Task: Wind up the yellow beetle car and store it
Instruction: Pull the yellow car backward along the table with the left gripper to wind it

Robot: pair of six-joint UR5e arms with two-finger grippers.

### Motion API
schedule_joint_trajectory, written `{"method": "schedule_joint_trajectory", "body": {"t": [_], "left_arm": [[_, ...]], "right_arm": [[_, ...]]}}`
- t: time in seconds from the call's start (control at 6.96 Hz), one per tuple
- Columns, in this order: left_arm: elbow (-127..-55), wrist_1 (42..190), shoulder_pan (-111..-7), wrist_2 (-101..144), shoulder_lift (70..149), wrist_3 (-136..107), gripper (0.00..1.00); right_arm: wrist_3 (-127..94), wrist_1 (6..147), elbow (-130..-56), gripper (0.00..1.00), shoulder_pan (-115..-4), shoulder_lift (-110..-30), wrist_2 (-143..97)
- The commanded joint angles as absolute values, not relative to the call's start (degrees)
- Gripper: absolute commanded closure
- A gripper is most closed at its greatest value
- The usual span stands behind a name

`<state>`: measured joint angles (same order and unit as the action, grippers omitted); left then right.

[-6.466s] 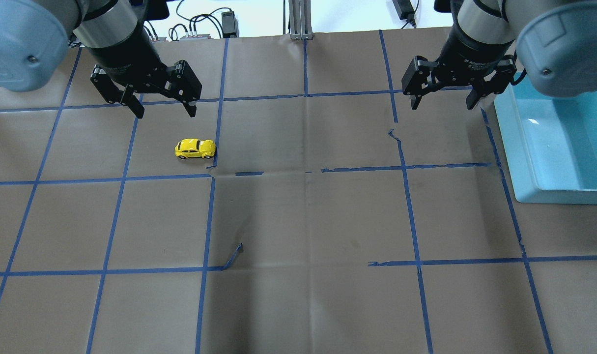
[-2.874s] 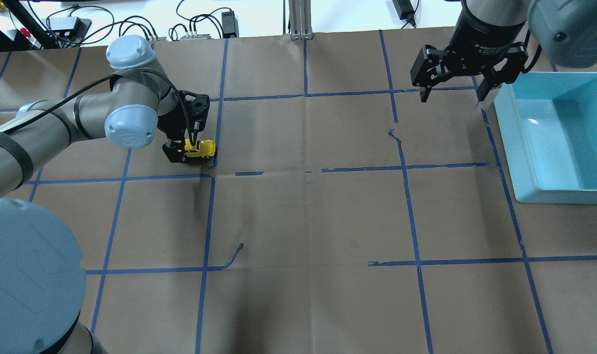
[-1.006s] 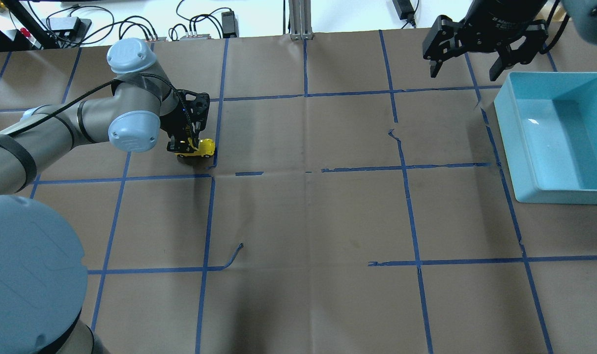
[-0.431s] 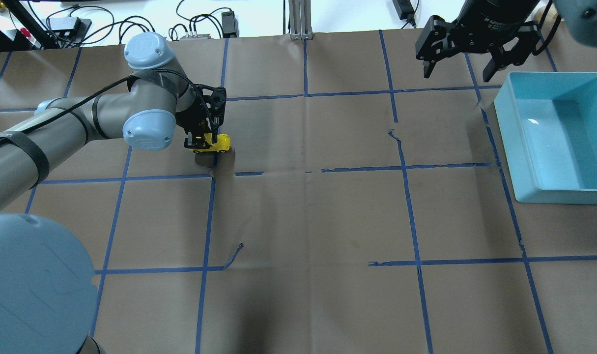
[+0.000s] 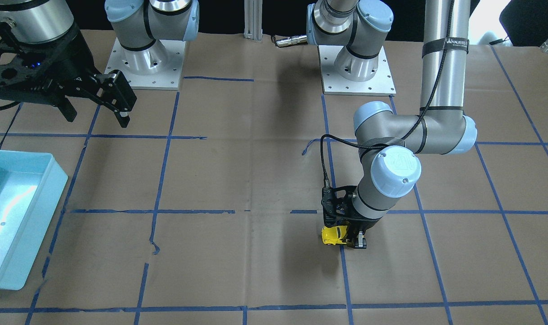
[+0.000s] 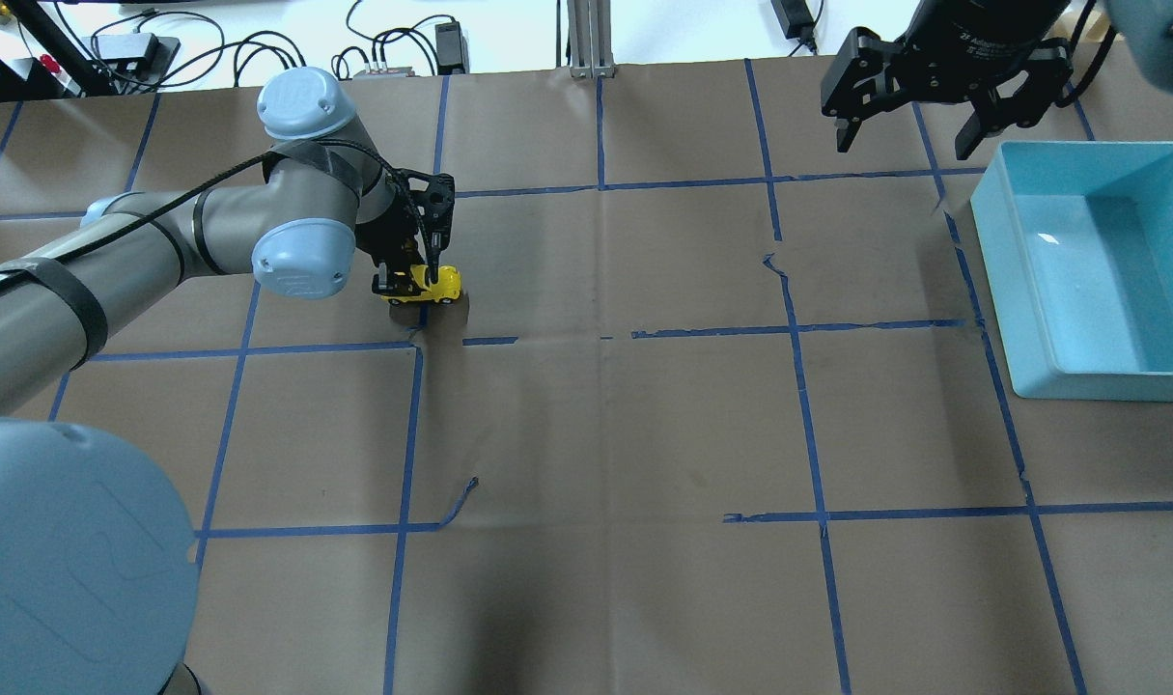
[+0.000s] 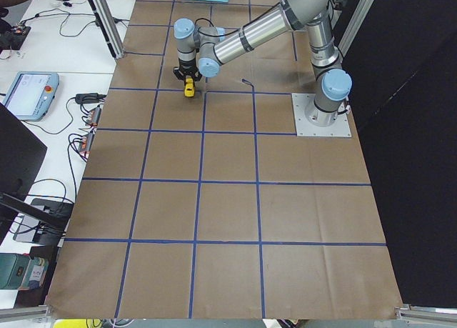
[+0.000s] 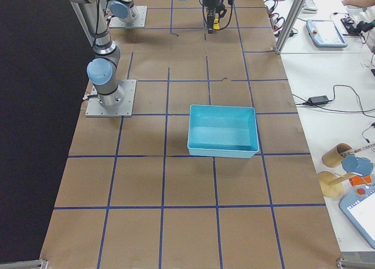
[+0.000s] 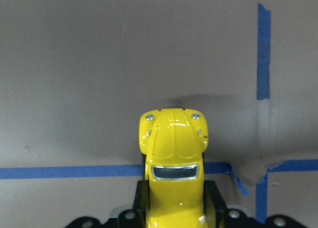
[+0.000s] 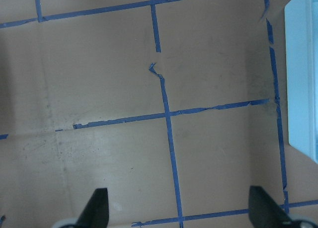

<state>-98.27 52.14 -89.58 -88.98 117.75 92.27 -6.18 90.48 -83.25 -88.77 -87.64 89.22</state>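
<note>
The yellow beetle car (image 6: 432,287) is held at its rear half by my left gripper (image 6: 409,281), which is shut on it, just above the brown paper. In the left wrist view the car (image 9: 174,153) points away from the camera, its hood sticking out past the fingers. It also shows in the front-facing view (image 5: 333,234) under the left wrist. My right gripper (image 6: 903,145) hangs open and empty high at the back right, beside the light-blue bin (image 6: 991,253). The right wrist view shows only its two fingertips (image 10: 97,208) over paper and the edge of the bin.
The table is brown paper with a blue tape grid; some tape strips are torn or lifted (image 6: 460,502). The bin (image 5: 52,180) sits on the right side of the table. Cables and power bricks (image 6: 448,43) lie beyond the far edge.
My left gripper came down, shut on the car, and has since carried it a short way to the right. My right gripper rose and drifted toward the back right, staying open.
</note>
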Motion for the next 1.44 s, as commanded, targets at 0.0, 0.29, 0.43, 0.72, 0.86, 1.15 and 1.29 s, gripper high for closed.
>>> {"method": "schedule_joint_trajectory", "body": {"t": [0.0, 0.29, 0.43, 0.72, 0.86, 1.15, 1.29], "left_arm": [[-98.88, 50.98, -89.38, -88.95, 118.30, 92.29, 1.00], [-98.79, 49.58, -89.30, -88.94, 119.70, 92.29, 1.00], [-98.96, 49.57, -89.21, -88.95, 119.71, 92.29, 1.00], [-99.05, 49.57, -89.03, -88.95, 119.44, 92.37, 1.00], [-99.05, 49.48, -88.69, -89.12, 119.53, 92.55, 1.00], [-99.05, 49.48, -87.80, -89.21, 119.62, 92.64, 1.00], [-99.05, 49.57, -87.19, -89.21, 119.53, 93.16, 1.00]], "right_arm": [[-6.24, 90.61, -83.32, 0.00, -88.77, -87.89, 89.38], [-6.24, 90.62, -82.71, 0.00, -88.77, -87.89, 89.12], [-6.24, 90.70, -82.44, 0.00, -88.77, -87.98, 89.12], [-6.24, 90.97, -82.44, 0.00, -88.77, -87.89, 88.86], [-6.24, 90.97, -82.18, 0.00, -88.77, -87.98, 88.77], [-6.24, 91.40, -82.35, 0.00, -88.86, -87.72, 88.94], [-6.15, 91.67, -82.27, 0.00, -88.86, -87.19, 88.95]]}}
